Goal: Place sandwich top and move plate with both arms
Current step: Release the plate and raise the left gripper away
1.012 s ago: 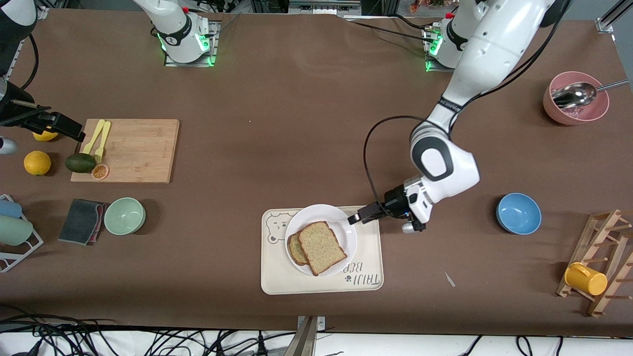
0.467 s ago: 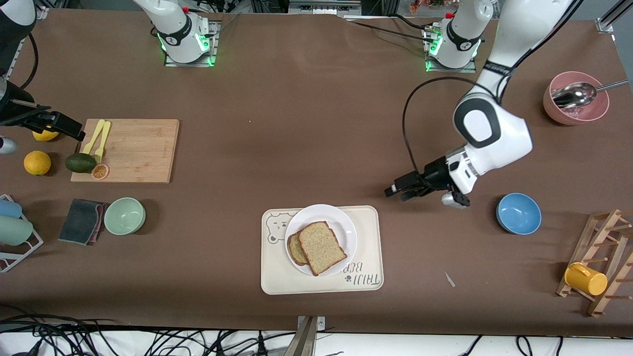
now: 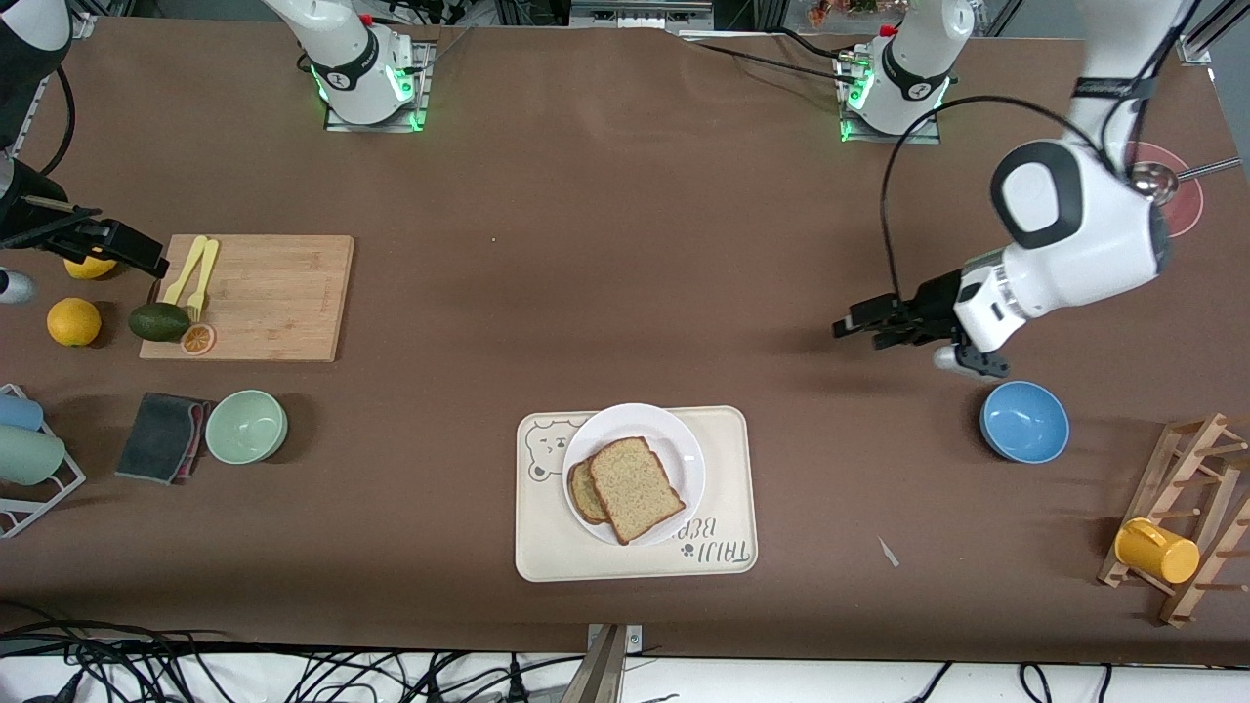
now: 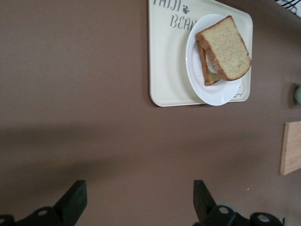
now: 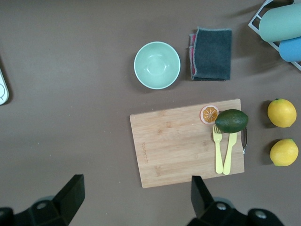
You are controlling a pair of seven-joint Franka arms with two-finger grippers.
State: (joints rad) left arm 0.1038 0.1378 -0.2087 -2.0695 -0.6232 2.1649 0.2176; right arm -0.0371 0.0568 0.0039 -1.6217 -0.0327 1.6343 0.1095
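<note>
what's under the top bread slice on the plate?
A second, darker slice pokes out from under the sandwich top, both on the white plate. The left wrist view shows a pale sliver between them; any filling is otherwise covered and cannot be identified.

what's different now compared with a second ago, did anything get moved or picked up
The left gripper, open and empty, has pulled away from the plate rim and risen over bare table toward the left arm's end, near the blue bowl. Nothing was grasped. The sandwich top, plate, tray and waiting right gripper are unchanged.
</note>
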